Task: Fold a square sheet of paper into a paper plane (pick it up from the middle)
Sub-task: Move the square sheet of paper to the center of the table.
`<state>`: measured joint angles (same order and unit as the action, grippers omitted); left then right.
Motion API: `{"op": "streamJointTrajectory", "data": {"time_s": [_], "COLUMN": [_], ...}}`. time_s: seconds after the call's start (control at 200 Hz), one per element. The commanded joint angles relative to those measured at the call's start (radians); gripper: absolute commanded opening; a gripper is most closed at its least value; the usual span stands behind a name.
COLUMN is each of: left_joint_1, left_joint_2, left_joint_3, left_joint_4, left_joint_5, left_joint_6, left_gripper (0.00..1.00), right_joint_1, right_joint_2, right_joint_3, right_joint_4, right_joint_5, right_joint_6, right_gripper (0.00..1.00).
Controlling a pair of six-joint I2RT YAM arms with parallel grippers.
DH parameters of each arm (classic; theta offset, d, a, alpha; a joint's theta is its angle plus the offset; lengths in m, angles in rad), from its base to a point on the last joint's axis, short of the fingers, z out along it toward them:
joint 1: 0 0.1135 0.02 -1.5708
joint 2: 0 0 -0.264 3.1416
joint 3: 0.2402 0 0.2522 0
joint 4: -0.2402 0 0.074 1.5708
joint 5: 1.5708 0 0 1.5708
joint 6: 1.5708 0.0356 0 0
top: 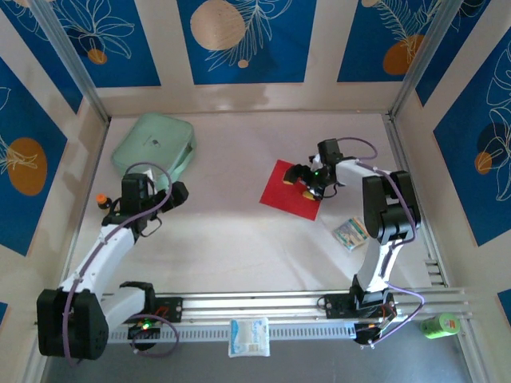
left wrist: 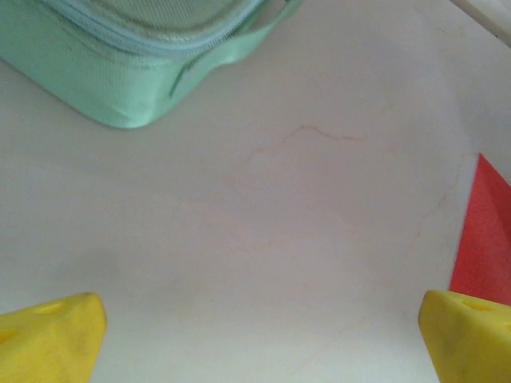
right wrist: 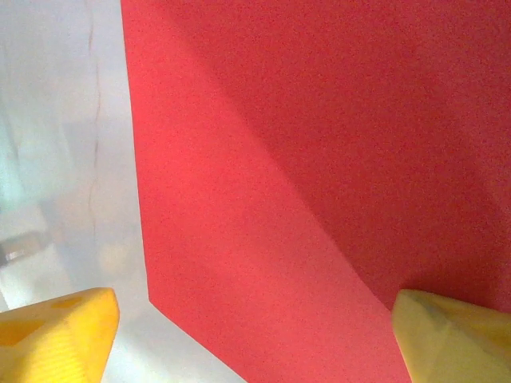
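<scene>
The square sheet of paper (top: 284, 190) is bright red and lies flat on the white table, right of centre. My right gripper (top: 307, 182) hovers low over its right part, open. In the right wrist view the paper (right wrist: 319, 144) spans the space between the yellow fingertips (right wrist: 56, 339), and nothing is pinched. My left gripper (top: 172, 195) stands open over bare table to the left of the sheet. Its wrist view catches one red corner of the paper (left wrist: 485, 231) at the right edge. The paper plane is out of view.
A mint-green case (top: 154, 144) sits at the back left, close ahead of the left gripper (left wrist: 259, 343). A small white packet (top: 350, 233) lies near the right arm's base. Another white packet (top: 248, 337) rests on the front rail. Patterned walls enclose the table.
</scene>
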<state>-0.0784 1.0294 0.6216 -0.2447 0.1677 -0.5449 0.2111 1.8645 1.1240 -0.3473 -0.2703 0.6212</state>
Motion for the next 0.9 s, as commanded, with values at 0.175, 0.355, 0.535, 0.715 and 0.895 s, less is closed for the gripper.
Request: {"op": "streamJointTrajectory", "data": {"time_s": [0.175, 0.355, 0.535, 0.715, 0.895], "left_joint_1": [0.000, -0.004, -0.032, -0.072, -0.123], "left_joint_2": [-0.063, -0.102, -0.115, -0.115, -0.124], "left_joint_3": [-0.032, -0.045, -0.062, -0.057, -0.057], "left_joint_4": [0.010, -0.040, -0.046, -0.057, -0.072], "left_joint_5": [0.301, 0.299, 0.295, 0.281, 0.248], "left_joint_6": [-0.047, -0.053, -0.064, -0.054, -0.044], "left_gripper": [1.00, 1.00, 0.98, 0.98, 0.98], "right_joint_1": [0.244, 0.377, 0.453, 0.434, 0.391], "right_joint_2": [-0.053, -0.078, -0.135, -0.206, -0.180], "right_joint_3": [-0.135, -0.183, -0.176, -0.183, -0.220], "right_joint_4": [-0.029, 0.021, 0.046, 0.087, 0.112], "right_joint_5": [0.004, 0.016, 0.020, 0.038, 0.021], "right_joint_6": [0.039, 0.112, 0.164, 0.180, 0.190], "right_gripper": [0.90, 0.90, 0.90, 0.91, 0.91]}}
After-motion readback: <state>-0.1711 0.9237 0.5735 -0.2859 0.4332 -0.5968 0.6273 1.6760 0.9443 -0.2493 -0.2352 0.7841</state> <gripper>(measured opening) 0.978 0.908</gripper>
